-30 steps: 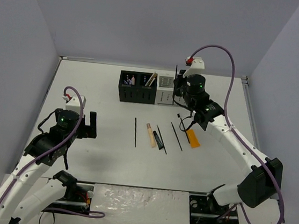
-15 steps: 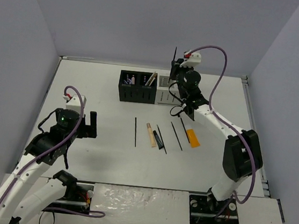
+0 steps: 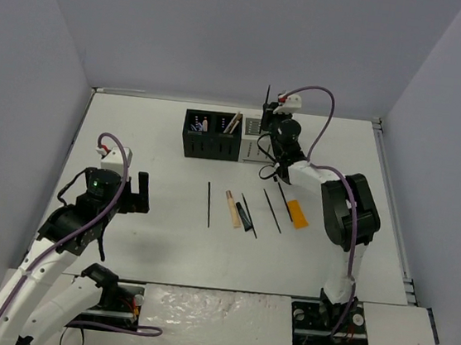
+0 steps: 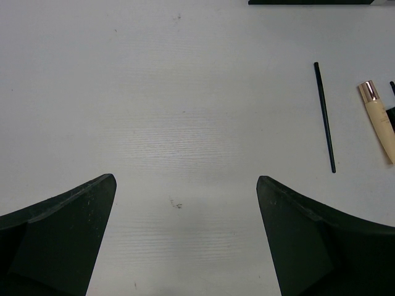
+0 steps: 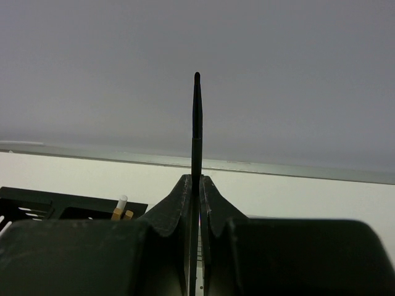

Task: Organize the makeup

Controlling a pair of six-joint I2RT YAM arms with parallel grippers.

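My right gripper (image 5: 196,180) is shut on a thin black pencil (image 5: 196,117) that stands upright between the jaws. In the top view this pencil (image 3: 268,95) rises above the right gripper (image 3: 271,127), which hovers at the white organizer (image 3: 253,148). The rest of the makeup lies in a row on the table: a black pencil (image 3: 209,203), a tan tube (image 3: 232,208), a small black tube (image 3: 245,216), three more black pencils (image 3: 272,210) and a flat orange tube (image 3: 297,212). My left gripper (image 3: 139,191) is open over bare table, left of the row, and its fingers (image 4: 58,231) hold nothing.
A black slotted organizer (image 3: 212,135) with tan sticks (image 5: 121,210) in it stands beside the white one at the back. Grey walls close in the table on three sides. The left wrist view shows the black pencil (image 4: 324,117) and tan tube (image 4: 379,120) at far right.
The right arm has folded back from over the row toward the white organizer, carrying the black pencil upright. The left arm has not moved.
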